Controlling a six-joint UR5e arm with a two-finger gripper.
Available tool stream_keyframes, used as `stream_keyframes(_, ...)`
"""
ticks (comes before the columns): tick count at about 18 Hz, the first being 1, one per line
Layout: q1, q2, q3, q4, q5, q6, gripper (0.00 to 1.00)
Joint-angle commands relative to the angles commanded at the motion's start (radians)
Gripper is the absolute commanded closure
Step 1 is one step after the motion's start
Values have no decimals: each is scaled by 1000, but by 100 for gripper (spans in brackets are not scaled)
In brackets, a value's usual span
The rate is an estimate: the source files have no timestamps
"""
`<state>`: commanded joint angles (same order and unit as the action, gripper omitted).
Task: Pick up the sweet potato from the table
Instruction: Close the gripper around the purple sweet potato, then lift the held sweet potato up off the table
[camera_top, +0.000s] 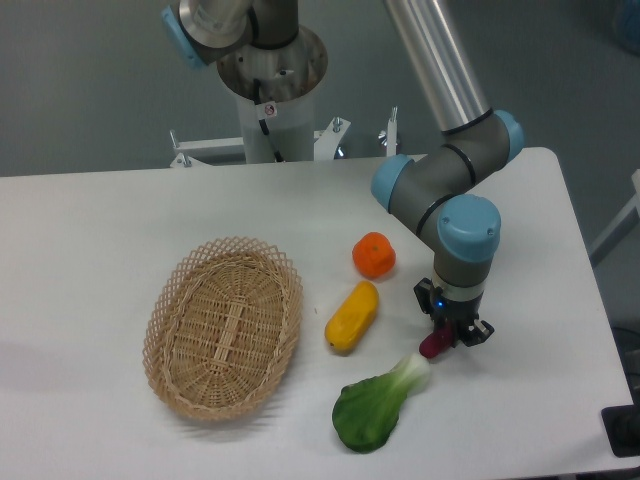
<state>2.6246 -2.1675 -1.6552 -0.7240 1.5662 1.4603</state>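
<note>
One gripper (452, 327) hangs low over the right part of the table (100, 230), nearer its front edge than its back, with its jaws drawn in close around the sweet potato (434, 344). Only a short purple end of the sweet potato shows below the fingers; the rest is hidden by the wrist. The jaws look clamped on it, and the sweet potato appears to lie on the table surface or just off it; which of the two cannot be told. Just beside it toward the front lies a leafy green vegetable (376, 402), its pale stem nearly touching the purple end. A yellow vegetable (352, 316) and an orange fruit (373, 254) sit to the left, apart from the gripper, and a wicker basket (224, 326) lies further left. The grasp seems to be made, so the step in hand is the lift. That calls for a straight rise, firm enough to keep the slim piece from slipping, without dragging the green stem along.
</note>
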Motion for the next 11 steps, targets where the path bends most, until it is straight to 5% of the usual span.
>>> stream_keyframes(4, 2, 14, 15, -3, -2, 5, 79)
stream_keyframes(11, 9, 181, 11, -23, -49, -34, 78)
